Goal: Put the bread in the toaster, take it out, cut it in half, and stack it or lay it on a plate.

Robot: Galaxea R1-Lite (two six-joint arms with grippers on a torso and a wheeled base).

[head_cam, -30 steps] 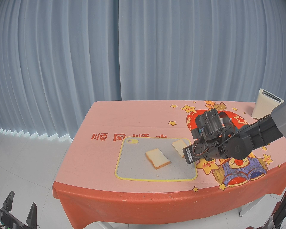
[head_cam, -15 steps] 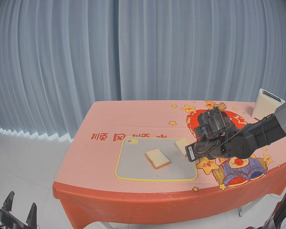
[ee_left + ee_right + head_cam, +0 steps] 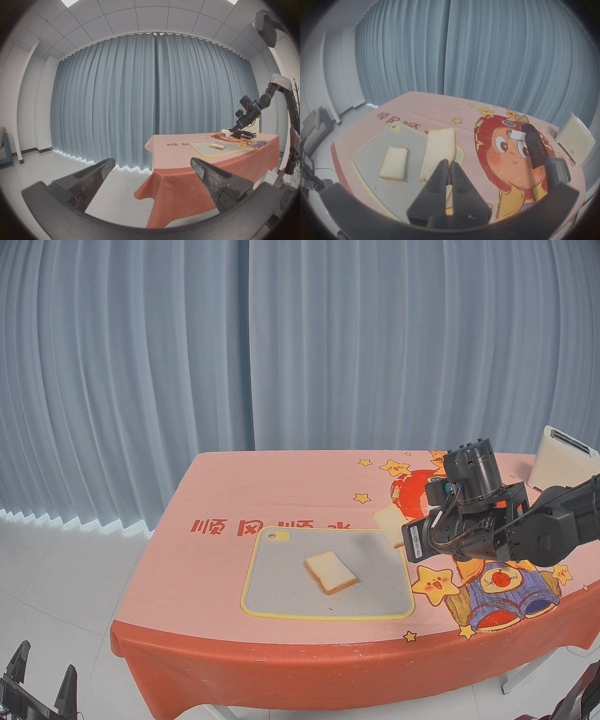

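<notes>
Right tool (image 3: 449, 165) pinching bread slice (image 3: 439, 150), held above cutting board (image 3: 367, 159) edge; second slice (image 3: 393, 163) flat on board; left tool (image 3: 152, 162) spread.

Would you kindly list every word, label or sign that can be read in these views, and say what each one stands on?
"顺风顺水": red characters on the tablecloth; the cutting board hides the bottom of the last two.
White sticker on the side of the right gripper: too small to read.
Oval badge on the cartoon's cap: blurred, unreadable.
Round badge on the cartoon's chest: too small to read.
</notes>
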